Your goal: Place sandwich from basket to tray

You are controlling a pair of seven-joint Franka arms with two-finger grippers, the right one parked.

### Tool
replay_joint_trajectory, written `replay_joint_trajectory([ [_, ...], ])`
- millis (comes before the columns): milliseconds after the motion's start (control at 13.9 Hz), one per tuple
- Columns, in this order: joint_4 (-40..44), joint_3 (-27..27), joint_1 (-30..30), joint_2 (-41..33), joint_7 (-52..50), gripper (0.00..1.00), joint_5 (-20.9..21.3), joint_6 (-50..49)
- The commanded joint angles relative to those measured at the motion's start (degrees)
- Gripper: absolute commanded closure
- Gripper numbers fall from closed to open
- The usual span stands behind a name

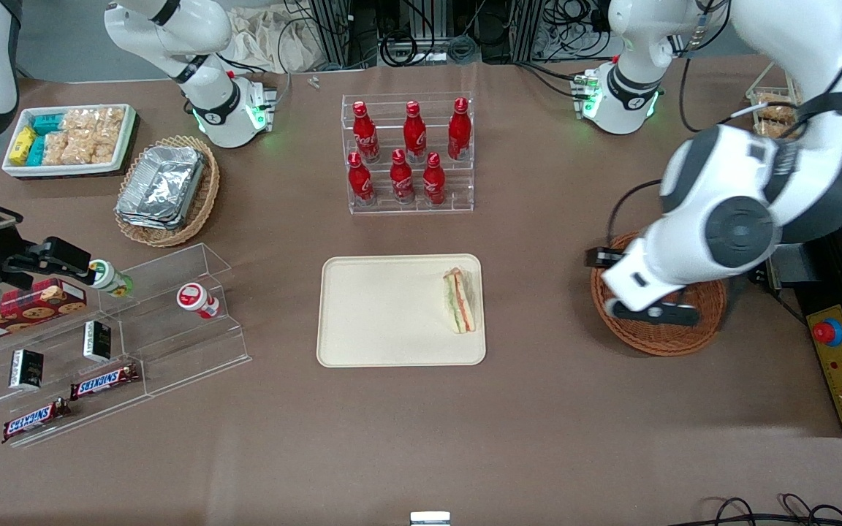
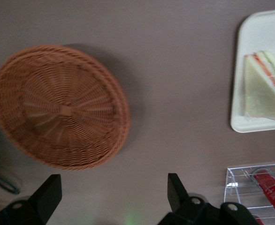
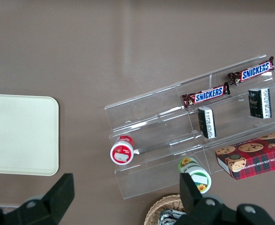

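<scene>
Spread wide and holding nothing, my left gripper point(image 2: 111, 194) hangs above the round reddish-brown wicker basket point(image 2: 60, 105), which I see bare. Well apart, the triangular pale-bread sandwich point(image 1: 460, 300) lies on the cream rectangular plastic tray point(image 1: 384, 310), so delivery looks done.

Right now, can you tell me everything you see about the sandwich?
The sandwich is a small triangle wedge of pale bread with green and orange-red filling stripes along its cut side. It lies on the cream tray, close to the edge nearest the round brown basket. Nothing holds it: the open pincer hangs above the empty basket.
</scene>
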Motion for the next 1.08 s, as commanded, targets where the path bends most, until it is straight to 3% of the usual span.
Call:
replay_joint_trajectory([
  [0,-0.31,-0.64,6.45,-1.55,0.90,0.00,-0.52,-2.48],
  [360,3.74,-0.64,12.16,-1.55,3.96,0.00,0.97,-9.44],
  [720,3.83,-0.46,12.35,-1.55,6.36,0.00,4.57,-7.95],
  [864,3.65,0.15,11.65,-1.64,6.36,0.00,4.05,-7.07],
  [1008,3.21,7.75,5.71,-1.99,6.53,0.00,2.82,-4.88],
])
